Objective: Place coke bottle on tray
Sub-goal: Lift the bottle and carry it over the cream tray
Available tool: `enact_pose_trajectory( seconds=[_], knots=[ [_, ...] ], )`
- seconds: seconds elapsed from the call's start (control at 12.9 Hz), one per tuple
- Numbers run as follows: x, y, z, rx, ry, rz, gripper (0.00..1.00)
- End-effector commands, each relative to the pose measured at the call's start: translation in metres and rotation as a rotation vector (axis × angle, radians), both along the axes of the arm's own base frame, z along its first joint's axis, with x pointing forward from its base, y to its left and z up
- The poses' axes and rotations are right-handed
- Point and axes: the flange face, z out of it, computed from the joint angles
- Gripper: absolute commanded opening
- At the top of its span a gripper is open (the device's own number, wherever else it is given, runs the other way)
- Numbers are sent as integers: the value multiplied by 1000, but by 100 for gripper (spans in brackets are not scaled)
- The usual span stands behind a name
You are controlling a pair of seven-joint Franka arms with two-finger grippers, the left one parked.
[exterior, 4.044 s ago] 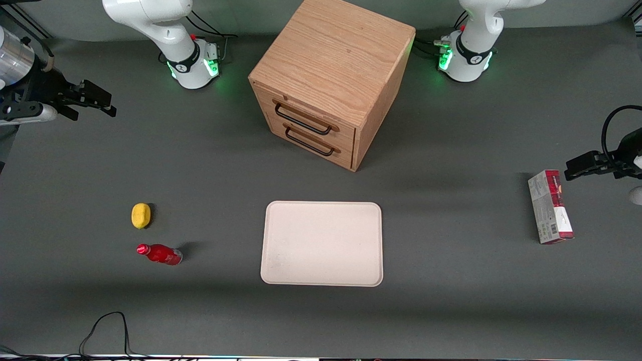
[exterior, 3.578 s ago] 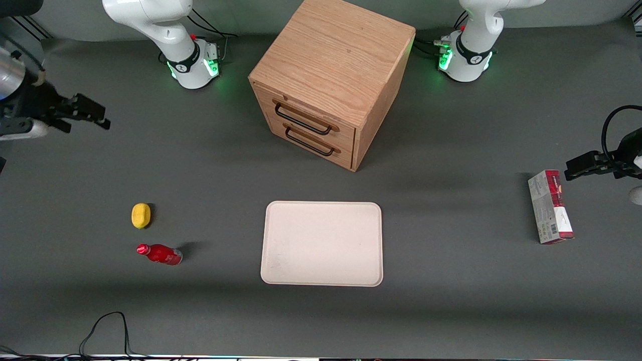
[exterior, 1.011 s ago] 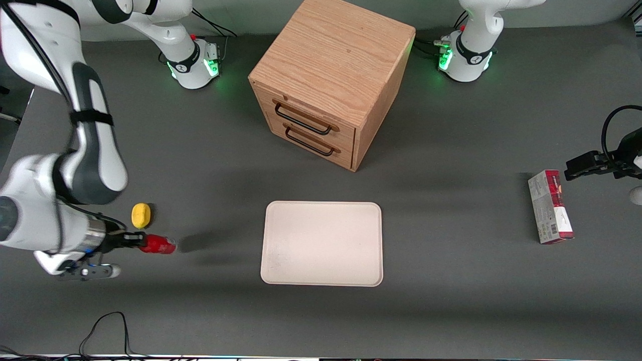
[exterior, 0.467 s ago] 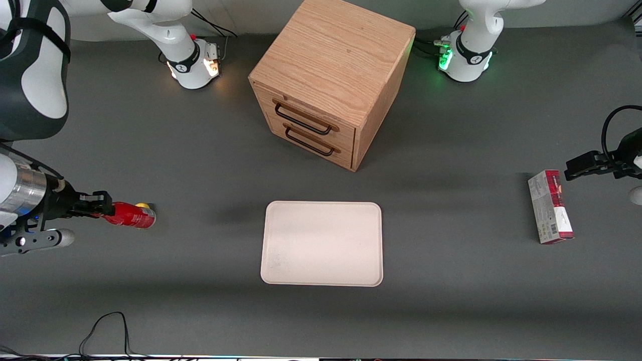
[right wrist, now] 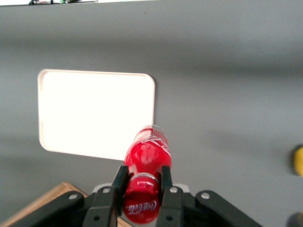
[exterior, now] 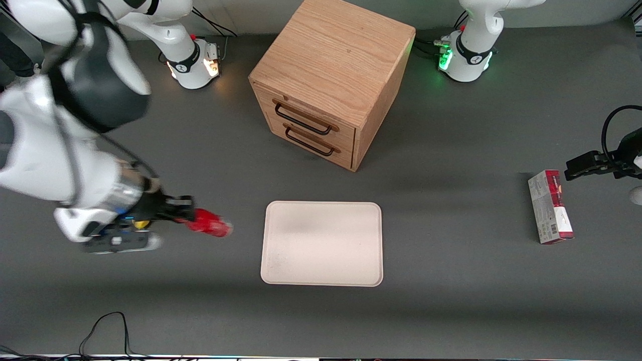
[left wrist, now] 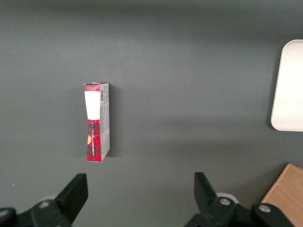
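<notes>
My right arm's gripper (exterior: 188, 216) is shut on the cap end of the small red coke bottle (exterior: 209, 224) and holds it upright above the table. The bottle's clear base points down toward the table; the cream tray (exterior: 322, 243) lies flat a short way off toward the parked arm's end. In the right wrist view the black fingers (right wrist: 120, 182) clamp the bottle's neck just below the red cap, with the coke bottle (right wrist: 147, 153) sticking down over the grey table beside the tray (right wrist: 94, 113).
A wooden drawer cabinet (exterior: 328, 80) stands farther from the front camera than the tray. A red-and-grey carton box (exterior: 549, 206) lies toward the parked arm's end. A yellow lemon-like object (right wrist: 298, 161) lies on the table, mostly hidden under my wrist in the front view.
The gripper came down from the table's edge, closed on the bottle's cap end, lifted it off the table and has now carried it toward the tray.
</notes>
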Motion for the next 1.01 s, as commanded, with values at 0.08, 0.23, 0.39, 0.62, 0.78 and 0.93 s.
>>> enact_pose_trajectory(
  seconds=[0.08,0.23,0.39,0.62,0.78,0.93],
  knots=[
    [-2,58,-30,-34,-27,15,0],
    [10,65,-59,-22,-47,31,0],
    [22,79,-104,-88,-92,72,0],
    [37,88,-159,-91,-142,88,0],
    [38,95,-174,-100,-156,104,0],
    [37,98,-191,-114,-149,106,0]
  ],
)
